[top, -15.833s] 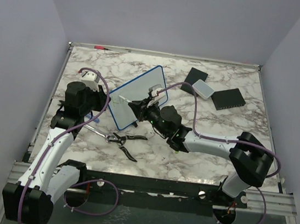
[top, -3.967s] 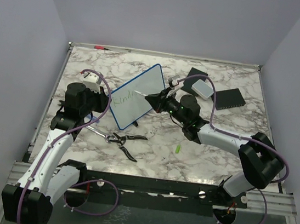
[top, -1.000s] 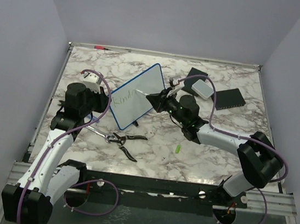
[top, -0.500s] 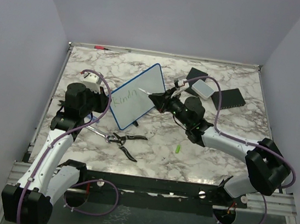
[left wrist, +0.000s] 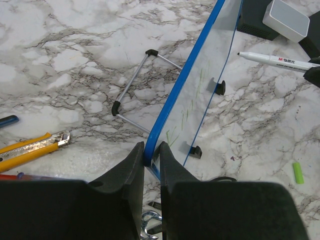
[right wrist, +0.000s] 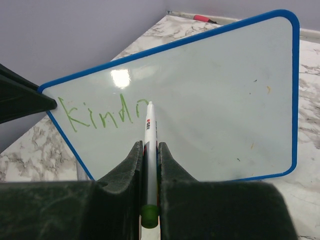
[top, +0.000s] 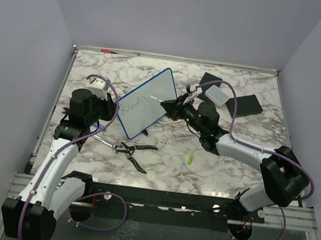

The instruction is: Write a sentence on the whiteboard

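The whiteboard stood tilted on its edge in the left-middle part of the marble surface, with its white face turned to the right and near side. A thin wire stand lay on the surface just behind it. The left end effector was clenched on the blue frame at the near left corner of the board, one finger on each side of the edge.

The right end effector was closed around a white marker, grasping it between both fingers, and the marker pointed to the board. On the board there was green writing, which read about "kindn" in one line near the left end. The tip of the marker was at the end of the last letter; I could not tell whether it really touched the face.

Near the board, a pair of black pliers lay on the surface, and to the right of them a small green cap. Far on the right were two black flat pads with a small white box between them
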Robot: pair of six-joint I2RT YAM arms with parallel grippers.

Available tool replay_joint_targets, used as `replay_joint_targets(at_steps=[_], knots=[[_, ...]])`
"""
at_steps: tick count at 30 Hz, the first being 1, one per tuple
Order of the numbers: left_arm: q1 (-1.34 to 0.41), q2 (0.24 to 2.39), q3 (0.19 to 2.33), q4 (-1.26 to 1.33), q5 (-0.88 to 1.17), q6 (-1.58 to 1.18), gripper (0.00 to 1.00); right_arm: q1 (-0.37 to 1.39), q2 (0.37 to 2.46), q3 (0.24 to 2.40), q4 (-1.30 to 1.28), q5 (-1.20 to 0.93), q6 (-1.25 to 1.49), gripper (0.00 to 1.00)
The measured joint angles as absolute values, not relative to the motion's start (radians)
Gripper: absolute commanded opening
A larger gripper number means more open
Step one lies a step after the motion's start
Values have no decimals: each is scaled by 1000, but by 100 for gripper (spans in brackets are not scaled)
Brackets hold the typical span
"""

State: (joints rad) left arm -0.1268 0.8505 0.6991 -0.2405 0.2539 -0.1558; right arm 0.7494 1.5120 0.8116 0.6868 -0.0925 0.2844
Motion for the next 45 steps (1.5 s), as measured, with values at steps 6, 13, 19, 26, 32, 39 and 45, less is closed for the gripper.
replay_joint_targets(at_steps=[6,13,19,26,32,39,45], knots=[[-129,850,699,-241,254,-156,3,745,1558,823,685,-123,279,1],[-131,849,699,-241,254,-156,3,745,1577,855,685,-123,277,1],[-133,849,699,-241,254,-156,3,745,1601,878,684,-117,278,1],[-133,849,699,-241,253,-156,3,745,1615,880,678,-117,279,1],[-133,849,699,-241,253,-156,3,745,1623,880,678,-113,279,1],[-133,849,699,-241,253,-156,3,745,1629,880,678,-91,279,1],[-133,849,699,-241,253,-156,3,746,1629,880,678,-60,280,1]])
